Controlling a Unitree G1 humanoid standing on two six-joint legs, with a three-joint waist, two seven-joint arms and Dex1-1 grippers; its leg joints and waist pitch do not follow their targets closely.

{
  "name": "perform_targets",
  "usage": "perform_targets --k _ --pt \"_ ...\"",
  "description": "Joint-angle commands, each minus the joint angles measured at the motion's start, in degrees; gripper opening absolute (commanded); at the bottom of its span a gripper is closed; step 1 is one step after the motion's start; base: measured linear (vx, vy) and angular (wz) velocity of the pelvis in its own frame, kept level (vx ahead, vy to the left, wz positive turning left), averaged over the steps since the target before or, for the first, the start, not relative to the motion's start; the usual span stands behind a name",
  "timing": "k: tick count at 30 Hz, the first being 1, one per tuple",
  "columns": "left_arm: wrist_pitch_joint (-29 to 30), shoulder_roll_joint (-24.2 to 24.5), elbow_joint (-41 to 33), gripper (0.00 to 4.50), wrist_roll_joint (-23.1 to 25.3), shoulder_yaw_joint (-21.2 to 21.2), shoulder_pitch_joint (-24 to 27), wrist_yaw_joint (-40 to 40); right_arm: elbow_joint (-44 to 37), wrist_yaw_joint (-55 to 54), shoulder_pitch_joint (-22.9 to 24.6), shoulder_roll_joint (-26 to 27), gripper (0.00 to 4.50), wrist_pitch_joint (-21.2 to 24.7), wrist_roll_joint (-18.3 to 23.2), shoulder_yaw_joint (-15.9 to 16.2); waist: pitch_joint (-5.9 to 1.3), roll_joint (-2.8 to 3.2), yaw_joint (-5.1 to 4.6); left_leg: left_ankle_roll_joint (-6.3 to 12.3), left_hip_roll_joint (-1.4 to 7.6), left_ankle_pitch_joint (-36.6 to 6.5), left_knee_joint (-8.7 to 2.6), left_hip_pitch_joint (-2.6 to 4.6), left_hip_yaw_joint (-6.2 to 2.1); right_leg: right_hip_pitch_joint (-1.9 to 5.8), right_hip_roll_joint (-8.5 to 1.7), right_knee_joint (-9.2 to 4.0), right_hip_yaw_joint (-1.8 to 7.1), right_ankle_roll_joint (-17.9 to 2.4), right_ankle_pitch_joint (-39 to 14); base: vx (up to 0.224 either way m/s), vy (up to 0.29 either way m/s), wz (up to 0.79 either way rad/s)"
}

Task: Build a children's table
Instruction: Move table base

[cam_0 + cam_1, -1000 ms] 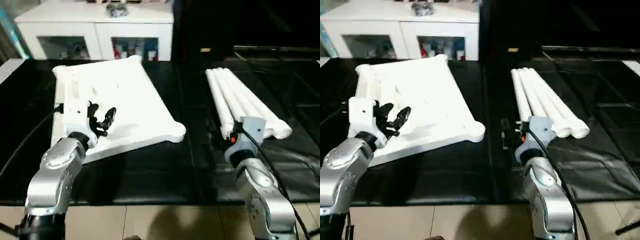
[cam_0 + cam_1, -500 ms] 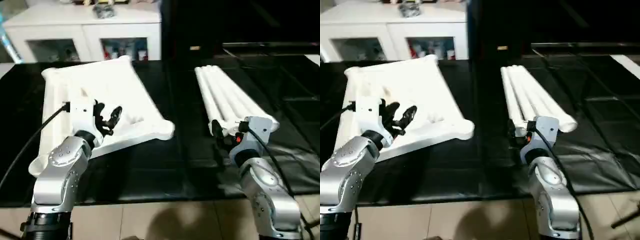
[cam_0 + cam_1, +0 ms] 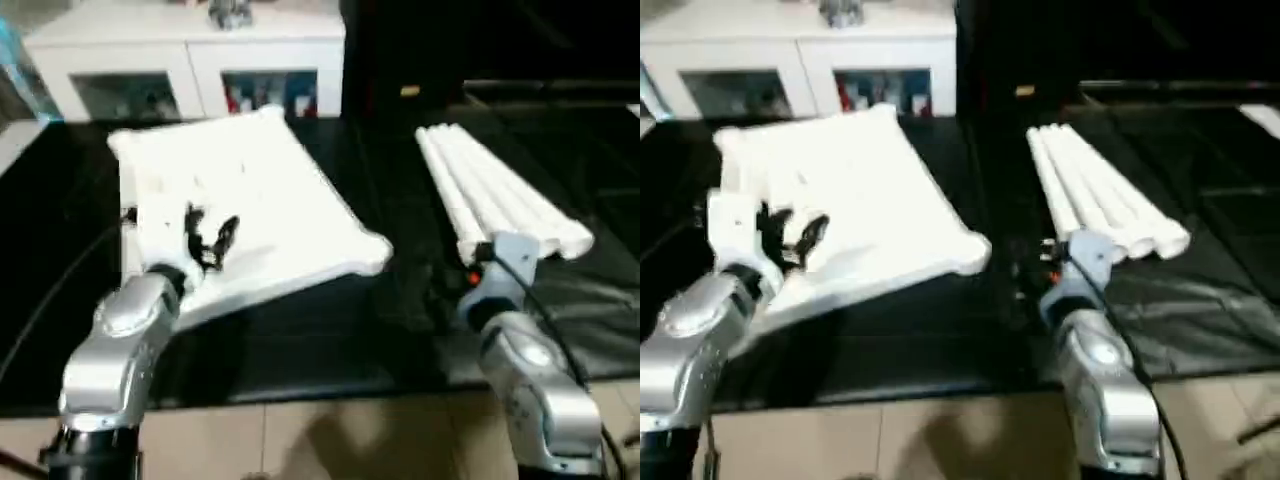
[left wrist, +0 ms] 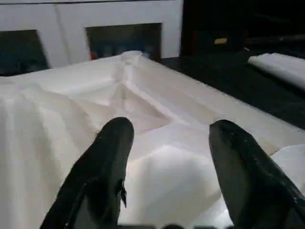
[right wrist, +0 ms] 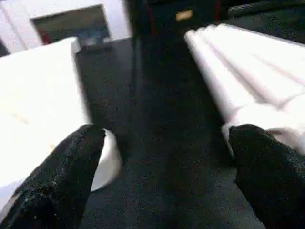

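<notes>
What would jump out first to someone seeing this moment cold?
The big white table top lies on the black work surface on the robot's left, with the left end effector open above its near part. To the right, the white legs lie bundled side by side, and the open right end effector sits near their close ends. A white cabinet stands behind.

I see a black counter (image 3: 330, 330) under everything. Behind its far edge stands a white cabinet (image 3: 190, 60) with glass doors, small dark clutter (image 3: 230, 12) on top.
</notes>
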Motion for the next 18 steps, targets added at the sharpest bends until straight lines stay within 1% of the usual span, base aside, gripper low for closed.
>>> perform_targets --k 1,2,3,4,5,6,7,8,9,10,11,12,13,14,15,16,17,18 --pt "0.91 -0.4 -1.23 2.89 0.47 0.08 0.53 1.02 -0.2 0.03 -0.6 -0.57 4.5 0.43 0.32 -0.13 -3.42 2.52 -1.06 -9.51 10.38 -10.31 -11.67 3.54 -7.01 -0.59 0.1 1.91 0.49 -1.04 -0.09 -0.051 0.166 0.13" --pt "1.3 -1.04 -1.45 2.89 -0.04 0.67 0.68 1.62 -0.3 0.26 -0.72 -0.68 4.5 0.26 0.44 -0.15 -3.49 2.45 -1.04 -5.93 11.75 -5.97 -11.86 4.0 -7.81 -1.87 0.05 3.69 0.6 0.87 -4.45 -0.029 0.088 0.06" --pt "1.55 -1.35 -1.51 2.89 -0.4 0.99 0.73 1.88 -0.37 0.37 -0.79 -0.72 4.5 0.19 0.59 -0.19 -4.02 2.31 -0.6 -0.53 11.36 0.11 -11.21 4.31 -7.4 -2.35 -0.23 4.2 0.9 1.51 -6.48 0.0 0.0 0.0" --pt "1.66 -1.91 -1.68 2.89 -0.85 1.4 0.9 2.3 -0.51 0.47 -0.85 -0.94 4.5 -0.04 0.52 -0.28 -4.1 2.06 -0.37 2.75 10.46 2.89 -10.68 4.29 -6.62 -2.13 -0.4 3.88 1.19 1.5 -6.04 0.0 0.0 0.0" --pt "1.9 -2.47 -1.89 2.89 -1.2 1.67 1.12 2.72 -0.6 0.67 -0.87 -0.95 4.5 0.08 0.89 -0.67 -4.33 1.01 -0.37 6.09 9.4 6.02 -9.96 4.5 -5.83 -1.8 -0.88 2.76 1.52 0.97 -4.37 0.0 0.0 0.0" --pt "1.96 -2.67 -1.99 2.89 -1.24 1.68 1.27 2.88 -0.63 0.82 -0.83 -1.08 4.5 0.07 0.93 -0.77 -4.43 0.21 0.18 9.78 5.84 10.16 -8.22 3.41 -3.84 -0.51 -2.4 -0.85 2.53 -1.66 1.71 -0.058 -0.099 -0.07" --pt "1.84 -2.77 -2.08 2.89 -1.09 1.54 1.45 3.0 -0.63 1.08 -0.8 -1.37 4.5 -0.02 0.82 -0.81 -4.7 -2.06 1.16 8.42 1.64 8.81 -6.16 -0.57 -0.19 3.07 -5.08 -3.56 4.62 -2.2 8.85 -0.058 -0.099 -0.07" --pt "1.51 -2.66 -2.03 2.89 -0.65 1.23 1.54 3.01 -0.48 1.38 -0.81 -1.7 4.5 -0.11 0.65 -0.81 -4.51 -3.84 3.06 6.27 0.77 6.6 -6.45 -1.66 1.61 3.78 -7.17 -5.09 4.87 2.28 10.98 -0.092 -0.124 -0.06" --pt "1.06 -2.3 -1.97 2.89 -0.04 0.78 1.52 2.84 -0.22 1.57 -0.92 -1.93 4.5 -0.27 0.47 -0.77 -4.45 -3.88 3.65 3.97 1.34 3.13 -7.17 -0.87 2.24 3.48 -6.15 -5.2 5.0 4.3 4.94 -0.095 -0.115 -0.03" --pt "0.62 -2.15 -1.99 2.89 0.47 0.52 1.41 2.77 0.09 1.72 -1.16 -2.11 4.5 -0.5 0.28 -0.72 -4.27 -3.63 3.58 3.11 1.69 2.8 -7.93 -0.96 2.4 3.66 -5.45 -5.03 4.6 4.27 2.67 -0.095 -0.115 -0.03" --pt "0.6 -2.23 -2.02 2.89 0.54 0.54 1.31 2.9 0.2 1.73 -1.29 -2.11 4.5 -0.51 0.28 -0.7 -3.9 -3.01 3.59 1.1 2.49 0.51 -9.09 -0.45 2.88 2.83 -4.09 -5.5 3.87 2.96 -3.9 -0.074 -0.087 -0.06" --pt "0.62 -2.33 -2.08 2.89 0.6 0.6 1.19 3.06 0.31 1.79 -1.45 -2.17 4.5 -0.56 0.22 -0.59 -3.63 -2.74 3.28 -0.22 3.11 -2.69 -9.79 -0.17 3.09 2.51 -3.7 -5.75 3.83 1.33 -9.82 -0.065 -0.053 0.0" --pt "0.62 -2.3 -2.14 2.89 0.74 0.59 1.11 3.13 0.38 1.93 -1.57 -2.33 4.5 -0.71 0.07 -0.37 -3.5 -2.66 3.24 -0.71 3.42 -4.65 -10.0 0.06 3.23 2.2 -3.51 -5.95 3.89 0.7 -12.53 -0.065 -0.053 0.0" --pt "0.75 -2.37 -2.1 2.89 0.87 0.75 0.96 3.27 0.48 2.07 -1.69 -2.5 4.5 -0.94 -0.05 -0.07 -3.24 -2.44 3.18 -1.52 3.83 -8.28 -10.23 0.63 3.47 1.69 -3.45 -6.17 4.09 -0.51 -16.37 0.0 0.0 0.0" --pt "0.77 -2.44 -2.03 2.89 0.89 0.81 0.95 3.28 0.5 2.06 -1.71 -2.53 4.5 -1.01 -0.02 -0.01 -3.11 -2.45 3.16 -2.33 4.29 -10.91 -10.71 0.91 3.58 1.39 -3.09 -6.13 3.98 -1.01 -18.11 0.0 0.0 0.0" --pt "0.72 -2.46 -1.99 2.89 0.99 0.74 0.97 3.28 0.54 2.09 -1.69 -2.54 4.5 -1.11 0.0 0.0 -3.08 -2.31 3.06 -3.05 4.57 -12.22 -10.89 1.16 3.45 1.19 -2.68 -6.06 3.75 -1.07 -18.25 0.0 0.0 0.0" --pt "0.58 -2.56 -1.98 2.89 1.09 0.59 1.06 3.23 0.64 2.16 -1.63 -2.65 4.5 -1.3 0.0 0.05 -3.08 -1.98 2.62 -4.69 5.42 -15.25 -11.42 1.54 2.67 1.21 -1.62 -5.78 3.1 -1.13 -15.92 0.0 0.0 0.0" --pt "0.48 -2.55 -1.98 2.89 1.04 0.4 1.11 3.3 0.7 2.22 -1.64 -2.79 4.5 -1.32 -0.08 0.09 -3.13 -1.18 2.03 -5.04 7.84 -18.7 -12.71 2.88 0.67 0.9 -0.28 -5.02 2.11 -2.22 -11.38 0.0 0.0 0.0"
